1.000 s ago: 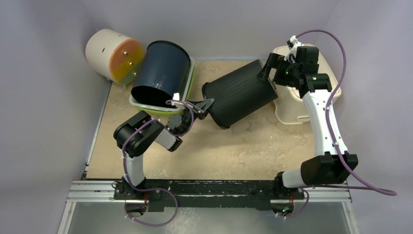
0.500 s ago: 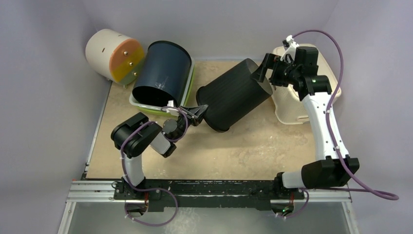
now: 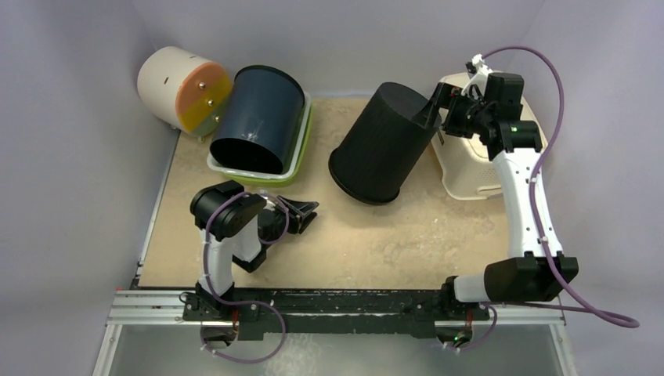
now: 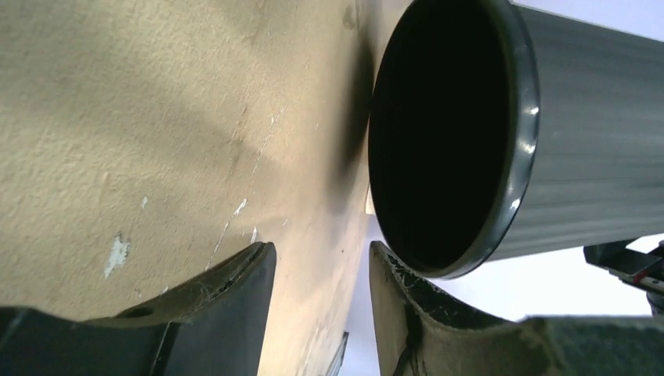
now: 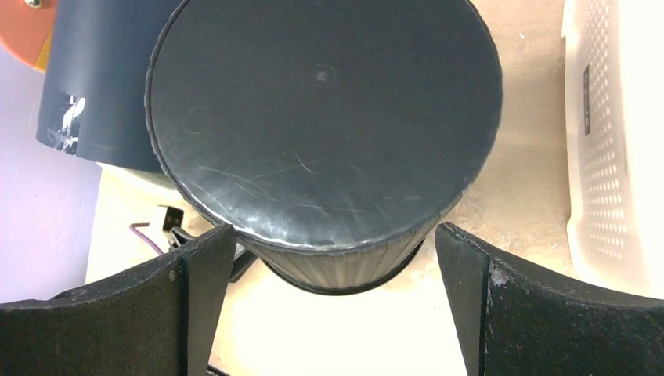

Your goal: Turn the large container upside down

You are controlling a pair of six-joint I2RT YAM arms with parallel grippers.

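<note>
The large black ribbed container (image 3: pixel 384 145) stands tilted in the middle of the table, its base up toward the back right and its open rim low at the front left. My right gripper (image 3: pixel 434 117) is open at the container's upper right; in the right wrist view its fingertips overlap the near edge of the base (image 5: pixel 321 117), which lies around the gripper's middle (image 5: pixel 333 243). My left gripper (image 3: pixel 308 215) is open and empty, low on the table left of the rim. The left wrist view shows the dark open mouth (image 4: pixel 438 133) beyond that gripper (image 4: pixel 321 258).
A dark blue container (image 3: pixel 262 117) lies in a green tray (image 3: pixel 301 149) at the back left, beside a cream drum with an orange end (image 3: pixel 184 90). A white perforated basket (image 3: pixel 478 168) sits at the back right, also in the right wrist view (image 5: pixel 615 141).
The black container has tipped from lying on its side to base-up and tilted. My left gripper has drawn back from its rim toward the front left. My right gripper has stayed about in place.
</note>
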